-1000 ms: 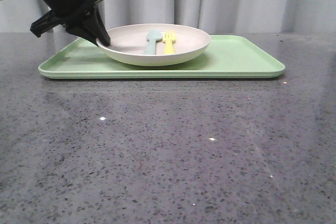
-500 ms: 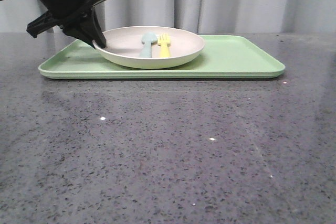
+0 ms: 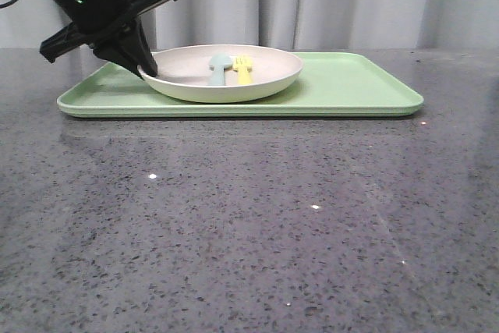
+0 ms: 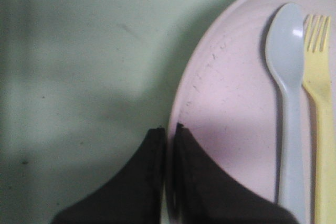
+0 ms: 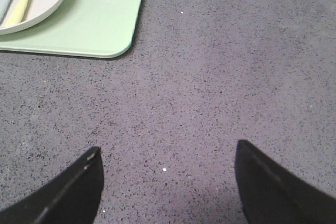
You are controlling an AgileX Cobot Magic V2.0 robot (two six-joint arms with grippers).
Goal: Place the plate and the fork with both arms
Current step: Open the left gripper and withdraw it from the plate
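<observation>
Left gripper (image 4: 167,132) pinches the plate (image 3: 222,72) rim on the tray (image 3: 351,87), the fork (image 3: 243,69) lying lengthwise inside beside a spoon (image 3: 218,67), while the spread right gripper (image 5: 167,174) hovers over bare worktop (image 3: 249,224), well apart.

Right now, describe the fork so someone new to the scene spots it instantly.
Find the green tray at the back of the table; the cream plate sits on its left half. Two utensils lie side by side in it: the fork is the yellow one with tines, right of the pale blue spoon.
</observation>
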